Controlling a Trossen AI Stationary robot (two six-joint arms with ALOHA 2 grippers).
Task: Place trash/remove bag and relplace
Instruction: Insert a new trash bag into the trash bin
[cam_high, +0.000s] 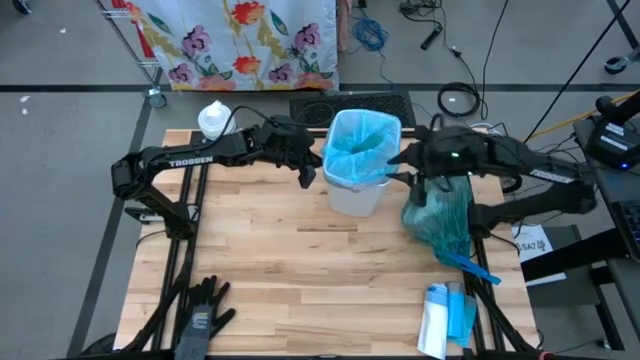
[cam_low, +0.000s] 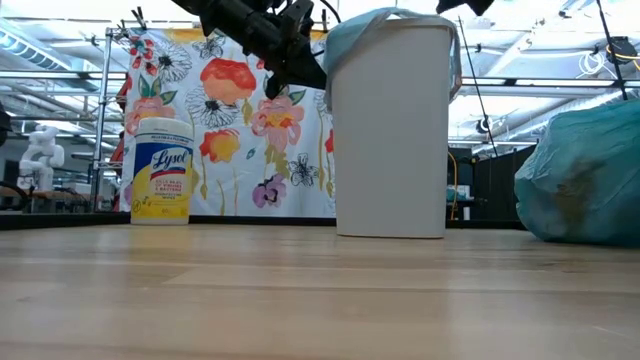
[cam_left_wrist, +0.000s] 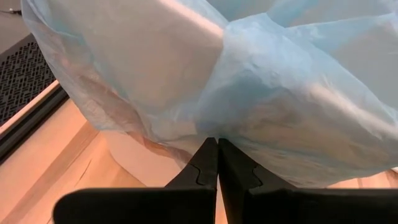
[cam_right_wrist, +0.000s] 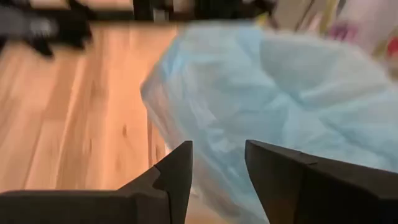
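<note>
High view: L hand (cam_high: 306, 170) pinching liner (cam_high: 362, 150) rim, R hand (cam_high: 400, 165) open beside bin (cam_high: 357, 196).

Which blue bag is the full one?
The tied-up bag lying on the table beside the white bin looks full and lumpy. The other blue bag is stretched open over the bin's rim.

The left gripper's (cam_left_wrist: 217, 163) two dark fingers (cam_left_wrist: 202, 168) are pressed together just below the thin light blue plastic bag (cam_left_wrist: 267, 93), which drapes over the white bin's (cam_left_wrist: 146, 165) rim. Pale wooden tabletop (cam_left_wrist: 37, 180) lies beneath, a black perforated panel (cam_left_wrist: 22, 74) beyond its edge.
</note>
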